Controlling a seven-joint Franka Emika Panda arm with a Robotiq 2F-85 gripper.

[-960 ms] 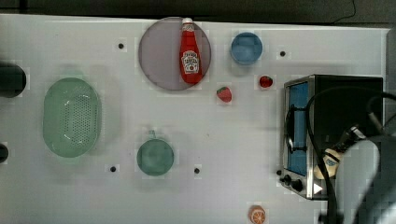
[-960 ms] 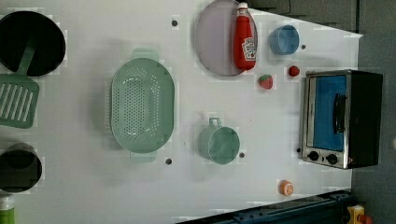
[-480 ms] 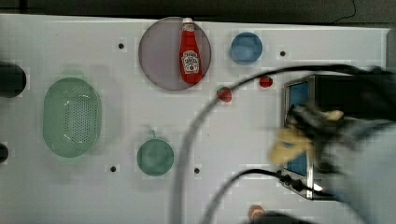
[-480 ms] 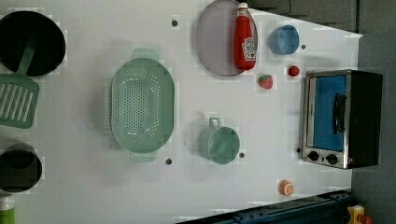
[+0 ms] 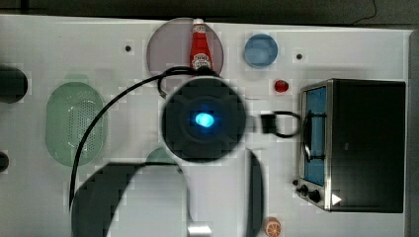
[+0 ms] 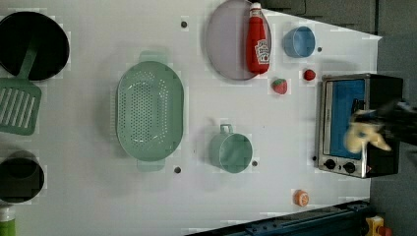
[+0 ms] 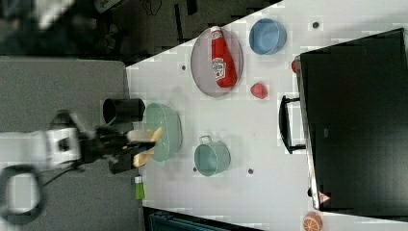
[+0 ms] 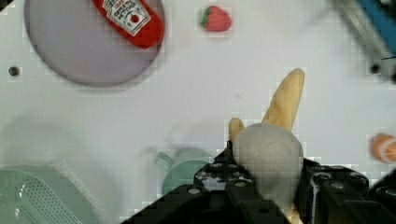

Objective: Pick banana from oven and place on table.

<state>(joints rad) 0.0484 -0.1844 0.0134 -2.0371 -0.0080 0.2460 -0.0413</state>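
In the wrist view my gripper [image 8: 266,179] is shut on the pale cream banana [image 8: 268,149], whose yellow peel strips stick out past the black fingers [image 8: 224,179]. It hangs above the white table [image 8: 196,98], over a spot near the green mug [image 8: 187,170]. In the top view my arm's round black wrist [image 5: 203,120] hovers over mid-table, to the top view's left of the oven [image 5: 365,143]. The left view has the banana [image 6: 361,136] blurred in front of the oven [image 6: 344,123]. The right view has the banana [image 7: 144,142] in the gripper [image 7: 122,142] beside the colander.
A ketchup bottle [image 5: 200,47] lies on a grey plate [image 5: 165,47]. A blue bowl [image 5: 260,50], a strawberry [image 6: 279,86], a red ball [image 5: 281,86], a green colander [image 5: 66,121] and an orange slice [image 5: 272,227] sit on the table. A black pan [image 6: 29,44] and spatula [image 6: 17,105] are at the left view's left.
In the top view my arm has swung from the oven to the top view's left, carrying the banana out over the table. The left view now has the banana at the oven front.
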